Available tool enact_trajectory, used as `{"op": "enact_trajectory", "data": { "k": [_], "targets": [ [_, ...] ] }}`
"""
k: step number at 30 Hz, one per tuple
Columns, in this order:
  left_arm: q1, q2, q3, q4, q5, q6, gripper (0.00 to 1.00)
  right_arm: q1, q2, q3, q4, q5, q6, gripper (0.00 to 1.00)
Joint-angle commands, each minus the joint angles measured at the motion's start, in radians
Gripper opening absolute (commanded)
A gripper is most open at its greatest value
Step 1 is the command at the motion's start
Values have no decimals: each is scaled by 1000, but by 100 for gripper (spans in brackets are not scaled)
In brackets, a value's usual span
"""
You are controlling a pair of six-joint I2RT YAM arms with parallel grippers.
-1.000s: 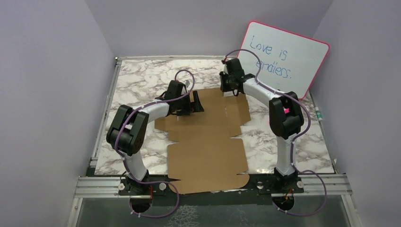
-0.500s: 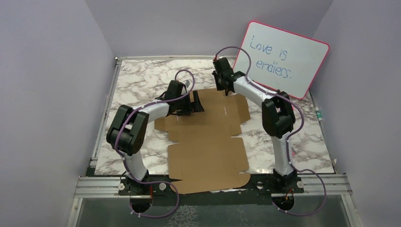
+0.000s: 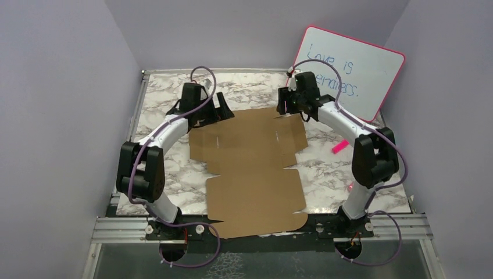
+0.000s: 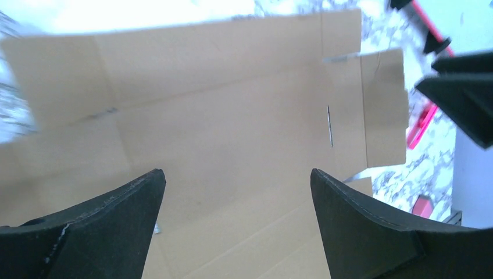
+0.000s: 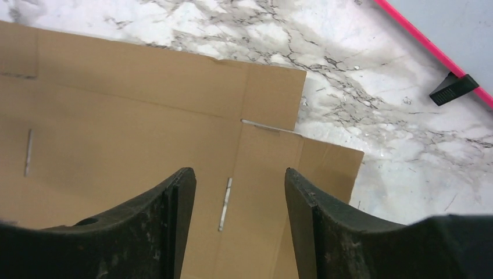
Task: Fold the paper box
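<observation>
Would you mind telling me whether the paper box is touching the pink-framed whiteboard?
Apart: the right wrist view shows bare marble table between the paper box and the whiteboard with its pink frame.

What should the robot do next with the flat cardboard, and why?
Probably lower the left end effector and right end effector to the far flap of the paper box and lift it. The sheet lies flat, unfolded; both hover open over its far corners, holding nothing.
</observation>
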Motion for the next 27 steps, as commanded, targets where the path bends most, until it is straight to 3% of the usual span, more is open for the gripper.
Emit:
{"op": "enact_trajectory", "data": {
  "k": [1,6,10,16,27],
  "targets": [
    [119,-40,59,-75,72,56,95,-14,-105,-97,101,-182,31,66],
    [221,31,128,-93,123,89,95,-17,-174,-184,143,-265,60,77],
    [282,141,198,-93,215,92,88,-17,-205,-230,170,-326,79,82],
    [292,272,311,-121,252,113,82,-17,-240,-274,188,-363,82,87],
    [302,447,417,-160,329,149,63,-16,-263,-305,207,-381,79,92]
  ]
}}
